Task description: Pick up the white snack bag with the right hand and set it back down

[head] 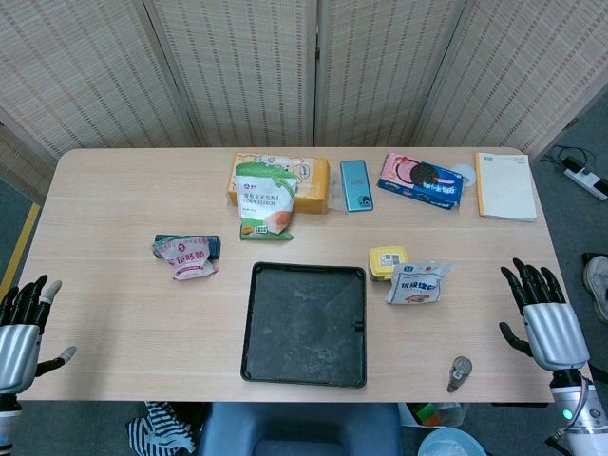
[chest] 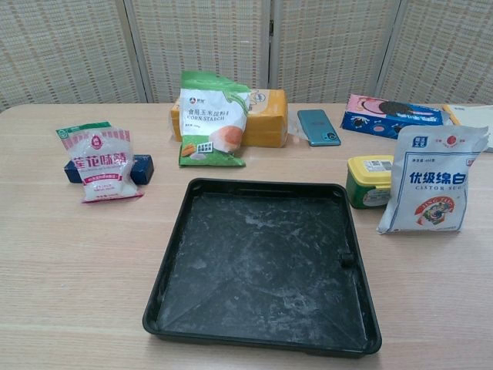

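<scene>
Nothing of the task looks done yet. The white bag point(head: 415, 282) stands upright on the table point(head: 123, 342) just off the tray's point(head: 306, 325) upper right corner, at about two o'clock from the tray's middle, with the yellow tin point(head: 388, 261) touching or just beside it at its ten o'clock. In the chest view the same bag point(chest: 431, 181) stands whole and untouched, its printed face to the camera.

The right hand point(head: 543, 318) sits near the table's right edge, at about four o'clock from the bag and well apart from it, fingers spread and holding nothing. The left hand point(head: 21, 323) hangs off the table's left edge, fingers also apart and empty. Neither hand shows in the chest view.

So the whole job is left, as I judge it: the right hand must travel toward ten o'clock to reach the bag, close on it, lift it, and put it down again. A small round thing point(head: 460, 371) lies near the front edge at five o'clock from the bag, off that path.
</scene>
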